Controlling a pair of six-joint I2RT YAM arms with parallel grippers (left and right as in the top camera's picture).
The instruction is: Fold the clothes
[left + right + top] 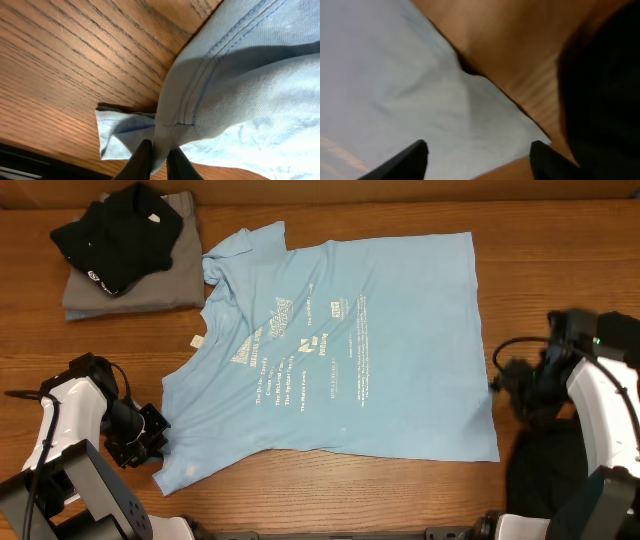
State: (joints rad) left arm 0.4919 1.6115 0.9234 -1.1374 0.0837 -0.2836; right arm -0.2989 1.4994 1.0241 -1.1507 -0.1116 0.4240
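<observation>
Wood-grain tabletop (400,490) fills my overhead view, warm brown with dark streaks; I see nothing of the room beyond it. The light blue T-shirt (340,340) lies spread flat in the middle of the frame, its white lettering facing up. In the upper left a black garment (120,235) sits bunched on top of a folded grey garment (170,280), well apart from both arms.

At the lower left, my left gripper (155,435) is at the shirt's sleeve corner. Its wrist camera shows what the overhead cannot: the gripper (161,162) is almost closed, and the two dark fingers (140,160) pinch a fold of blue fabric beside the stitched sleeve hem, with the cloth lifted slightly off the wood.

At the right of the frame, my right gripper (503,378) is at the shirt's right edge. From its wrist camera the gripper (477,165) stands wide apart above the pale cloth edge and has hold of nothing. That view is blurred; a dark shape (600,90) fills its right side, and I cannot tell what it is.
</observation>
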